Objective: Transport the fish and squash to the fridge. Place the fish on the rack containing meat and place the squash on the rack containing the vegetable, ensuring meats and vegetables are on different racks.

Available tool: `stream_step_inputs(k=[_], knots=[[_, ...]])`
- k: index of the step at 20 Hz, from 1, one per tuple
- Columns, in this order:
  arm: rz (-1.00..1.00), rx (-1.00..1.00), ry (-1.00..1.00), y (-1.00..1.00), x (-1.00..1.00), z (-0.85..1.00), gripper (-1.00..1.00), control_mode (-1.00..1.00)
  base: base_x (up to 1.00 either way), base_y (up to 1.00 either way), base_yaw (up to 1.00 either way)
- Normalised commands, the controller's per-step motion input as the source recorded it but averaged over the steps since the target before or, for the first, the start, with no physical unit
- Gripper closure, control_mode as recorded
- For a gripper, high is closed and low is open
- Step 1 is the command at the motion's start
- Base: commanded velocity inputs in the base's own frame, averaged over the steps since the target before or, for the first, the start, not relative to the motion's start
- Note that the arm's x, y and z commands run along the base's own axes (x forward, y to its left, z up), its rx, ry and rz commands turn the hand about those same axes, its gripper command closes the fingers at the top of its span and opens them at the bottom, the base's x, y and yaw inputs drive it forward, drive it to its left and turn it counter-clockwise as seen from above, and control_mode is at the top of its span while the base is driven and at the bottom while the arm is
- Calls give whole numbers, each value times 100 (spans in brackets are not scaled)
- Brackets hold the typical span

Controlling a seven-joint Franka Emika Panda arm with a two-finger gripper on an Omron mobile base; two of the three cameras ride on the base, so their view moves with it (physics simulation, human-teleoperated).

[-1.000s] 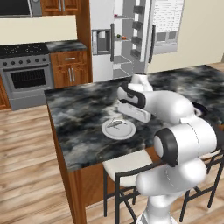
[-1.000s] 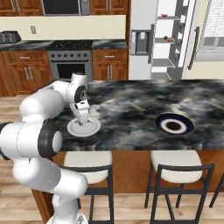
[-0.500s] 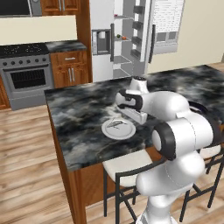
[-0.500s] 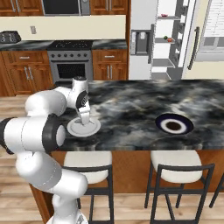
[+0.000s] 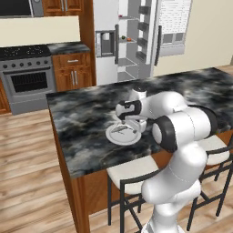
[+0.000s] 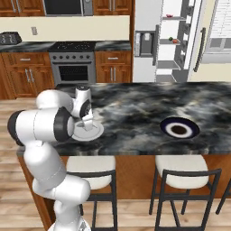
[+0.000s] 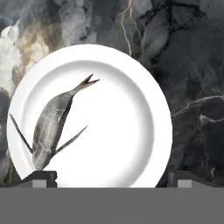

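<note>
The kitchen has wooden cabinets, a steel stove [image 5: 27, 77] at the back wall, and an island with a dark marbled counter [image 5: 86, 123] in the front. Stools [image 6: 180, 180] stand at the near side of this island. Behind the island stands the fridge [image 5: 132, 41], white, with one door open so that the pale shelves inside are visible; small items lie on two of the shelves, but they are too small to identify.

On the counter lies a round pale plate [image 7: 127, 131], and the fish [image 7: 50, 129] lies on it, towards one side of the plate, with the forked tail pointing to the plate's rim. The gripper [image 7: 109, 177] hangs directly above this plate with the arm bent over it, and the two fingertips [image 7: 41, 177] are spread wide, one near the fish's head and the other at the opposite rim. They hold nothing.

Further along the counter, well apart from the pale plate, lies a dark-blue plate [image 6: 179, 128] with a white inner ring.
</note>
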Motion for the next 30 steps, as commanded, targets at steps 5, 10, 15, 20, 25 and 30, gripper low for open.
stream_step_inputs(k=[5, 10, 15, 20, 25, 30], knots=[[-3, 0, -4, 0, 33, -12, -100, -100, 0, 0, 0], [-5, 0, -5, 0, 23, -18, -100, -100, 0, 0, 0], [-4, 0, -5, 0, 24, -20, -100, -100, 0, 0, 0], [-3, 0, -4, 0, 24, -18, -100, -100, 0, 0, 0], [-1, 0, 0, 6, 23, -17, -100, -100, 0, 0, 0], [0, 0, 0, 7, 29, -17, -100, -100, 0, 0, 0]])
